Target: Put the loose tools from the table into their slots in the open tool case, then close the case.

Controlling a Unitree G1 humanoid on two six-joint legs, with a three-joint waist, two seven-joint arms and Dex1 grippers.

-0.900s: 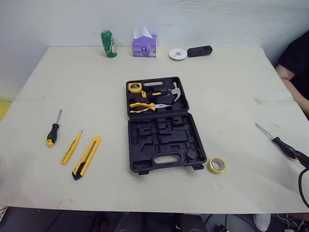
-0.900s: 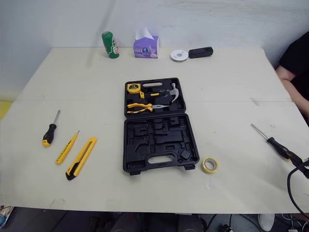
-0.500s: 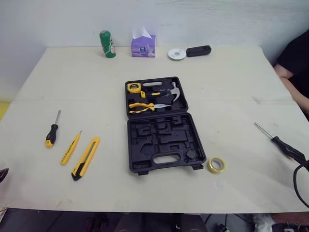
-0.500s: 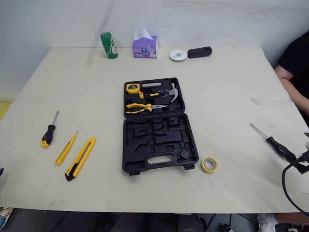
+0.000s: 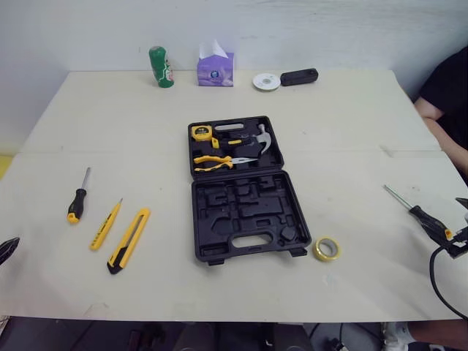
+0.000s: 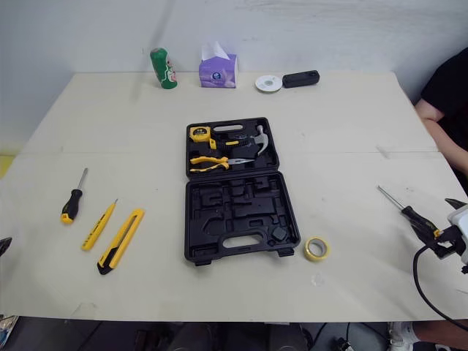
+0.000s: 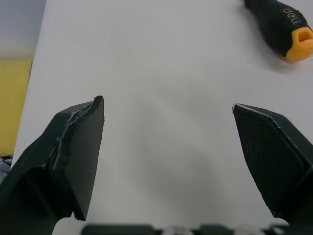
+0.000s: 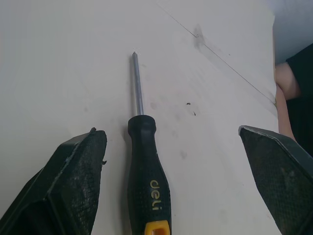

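The black tool case (image 5: 245, 190) lies open mid-table. Its far half holds a tape measure (image 5: 203, 132), a hammer (image 5: 262, 137) and pliers (image 5: 216, 161); the near half's slots are bare. To the left lie a short black-and-yellow screwdriver (image 5: 77, 199), a slim yellow tool (image 5: 107, 223) and a yellow utility knife (image 5: 129, 240). A yellow tape roll (image 5: 327, 249) sits right of the case. My right gripper (image 6: 447, 225) is open, its fingers either side of the long screwdriver's (image 8: 146, 171) handle at the table's right edge. My left gripper (image 7: 168, 106) is open low over bare table near the short screwdriver's butt (image 7: 286, 29).
Along the far edge stand a green can (image 5: 161, 66), a purple tissue box (image 5: 215, 68), a white disc (image 5: 266, 81) and a black device (image 5: 299, 76). A person's arm (image 5: 442, 102) is at the right side. A black cable (image 5: 439, 285) hangs by my right gripper.
My right gripper has come in from the right edge to straddle the long screwdriver's handle. My left gripper has appeared at the left edge. The tools and case lie as before.
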